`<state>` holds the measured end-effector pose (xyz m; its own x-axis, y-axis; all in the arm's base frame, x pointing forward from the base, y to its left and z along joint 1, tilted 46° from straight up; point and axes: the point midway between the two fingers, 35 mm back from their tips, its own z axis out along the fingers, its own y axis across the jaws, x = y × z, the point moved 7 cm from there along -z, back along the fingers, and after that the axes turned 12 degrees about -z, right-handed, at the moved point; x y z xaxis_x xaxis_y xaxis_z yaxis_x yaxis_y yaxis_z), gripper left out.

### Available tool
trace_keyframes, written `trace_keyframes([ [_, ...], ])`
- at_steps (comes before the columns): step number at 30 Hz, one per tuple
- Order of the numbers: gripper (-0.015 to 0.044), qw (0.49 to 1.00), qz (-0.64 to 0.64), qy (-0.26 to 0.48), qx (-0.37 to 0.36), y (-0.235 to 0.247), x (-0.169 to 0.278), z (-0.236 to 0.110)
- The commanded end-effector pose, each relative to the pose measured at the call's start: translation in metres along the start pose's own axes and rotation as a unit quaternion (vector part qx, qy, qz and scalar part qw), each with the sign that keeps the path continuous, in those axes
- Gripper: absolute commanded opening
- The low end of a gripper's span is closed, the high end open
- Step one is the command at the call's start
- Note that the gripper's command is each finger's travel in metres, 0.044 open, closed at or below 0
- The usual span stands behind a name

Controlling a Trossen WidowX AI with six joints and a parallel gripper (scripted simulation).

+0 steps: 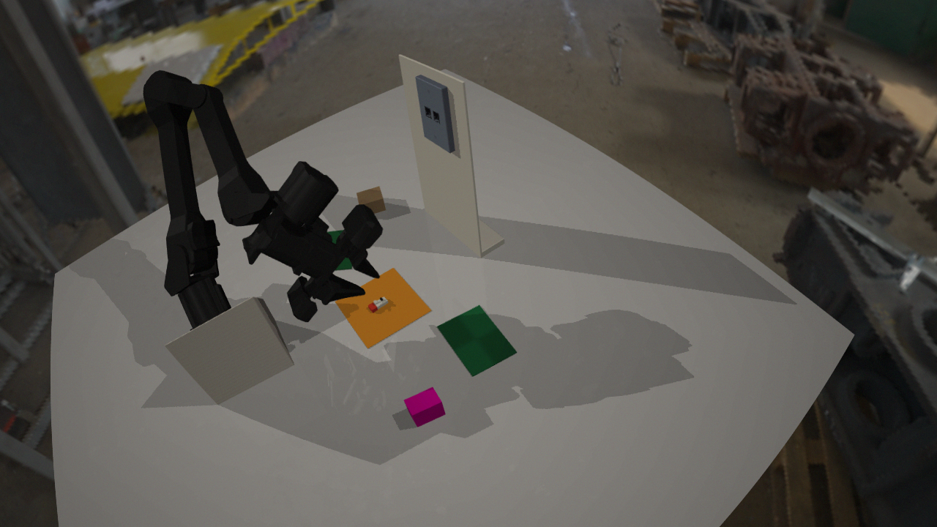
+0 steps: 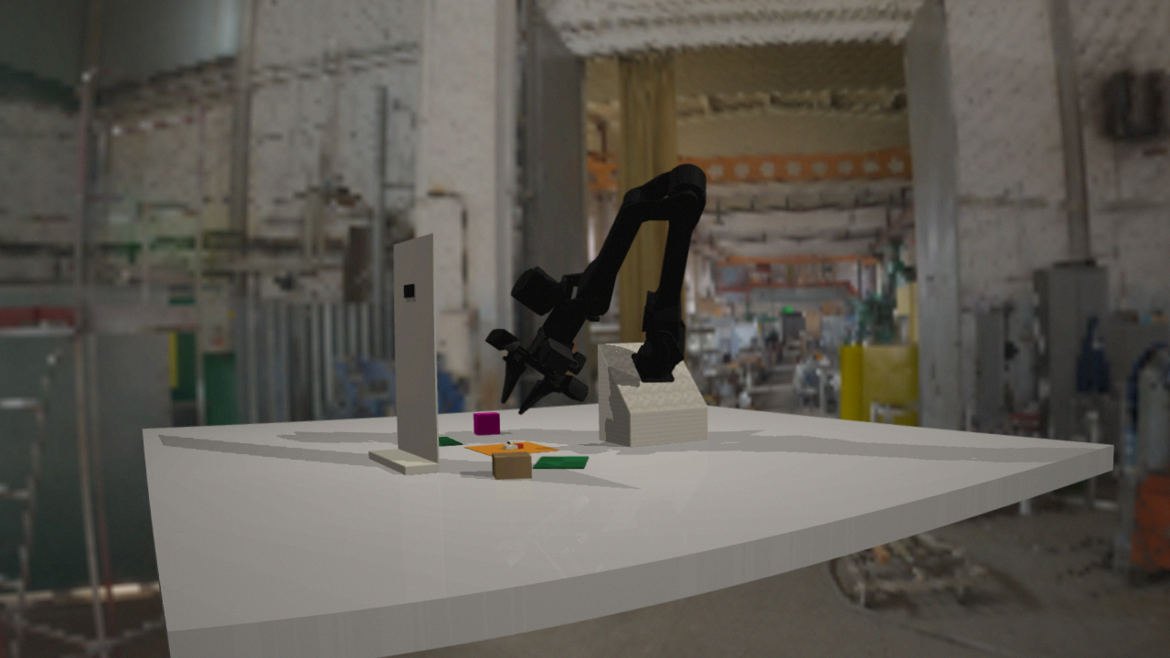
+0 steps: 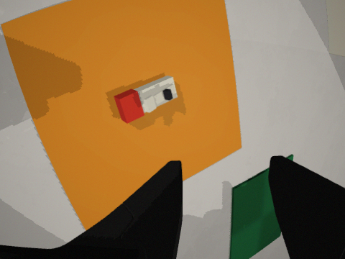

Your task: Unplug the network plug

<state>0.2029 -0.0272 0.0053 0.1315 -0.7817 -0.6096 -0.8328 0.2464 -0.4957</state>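
The plug lies flat inside the orange square on the table, its long axis running across my wrist view, red end at left, pale end right. My gripper hangs above it, partly open, holding nothing.

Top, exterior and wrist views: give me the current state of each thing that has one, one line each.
Plug: lying flat inside the orange square, out of the socket, nothing touching it.
Gripper: fingers apart, holding nothing, raised off the table.
Sockets on the panel: both look vacant.
Arm: clear of the upright panel and the blocks.
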Motion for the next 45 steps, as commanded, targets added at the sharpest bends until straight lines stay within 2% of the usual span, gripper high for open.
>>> trace_keyframes([
  [1, 0.0156, 1.0, -0.003, -0.001, 0.001, -0.003, 0.001, -0.003],
  [45, 0.0156, 1.0, -0.002, -0.004, 0.004, -0.022, 0.002, -0.042],
])
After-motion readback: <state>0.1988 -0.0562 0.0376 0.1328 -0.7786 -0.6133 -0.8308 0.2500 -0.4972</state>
